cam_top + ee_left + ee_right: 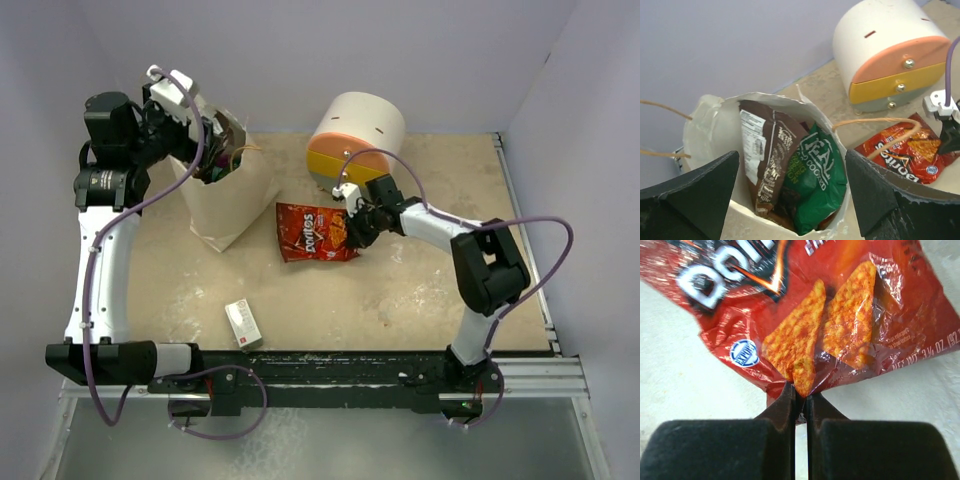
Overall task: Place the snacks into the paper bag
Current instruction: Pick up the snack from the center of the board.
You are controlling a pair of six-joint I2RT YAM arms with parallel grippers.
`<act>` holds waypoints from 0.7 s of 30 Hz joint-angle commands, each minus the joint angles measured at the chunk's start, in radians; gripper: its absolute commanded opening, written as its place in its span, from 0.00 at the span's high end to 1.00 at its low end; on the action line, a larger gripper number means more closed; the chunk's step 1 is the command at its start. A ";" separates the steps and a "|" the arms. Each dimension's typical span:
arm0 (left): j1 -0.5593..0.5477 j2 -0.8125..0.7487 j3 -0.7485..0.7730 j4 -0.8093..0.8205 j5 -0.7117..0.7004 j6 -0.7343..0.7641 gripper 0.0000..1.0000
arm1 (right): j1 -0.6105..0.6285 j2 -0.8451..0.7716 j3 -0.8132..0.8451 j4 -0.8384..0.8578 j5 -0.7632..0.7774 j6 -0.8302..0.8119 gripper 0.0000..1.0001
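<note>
Red foil is what the right fingers (800,392) hold: they are closed flat together on the crimped bottom seam of the chip bag (805,315), with only the thin foil between them. The rest of the chip bag lies ahead of the fingertips on the worktop (400,290). It looks flat from above, though a slight lift cannot be ruled out. Judgement: the seam suits a narrow pinch, being the one thin margin that can be gripped without crushing the contents.

Left fingers (208,140) stand wide apart, holding nothing, directly above the mouth of the paper bag (225,205). Between and below them, inside the bag, a brown packet (767,155) and a green packet (815,175) stand on end, the green overlapping the brown. A string handle (875,120) arcs just beside the right-hand finger. Judgement: this arm sits over the opening and may obstruct the next delivery unless cleared.

The paper bag stands upright, apart from the right fingers, to the left of the chip bag. A round drawer unit (355,135) stands just behind the right fingers. A small white box (243,324) lies well apart, towards the arm bases.

Status: two snacks visible in the bag, one gripped, lift and carry outstanding.
</note>
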 commanded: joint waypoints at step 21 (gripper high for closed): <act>-0.210 0.052 0.113 -0.032 0.300 -0.160 0.15 | -0.024 -0.581 0.289 -0.221 -0.136 -0.122 1.00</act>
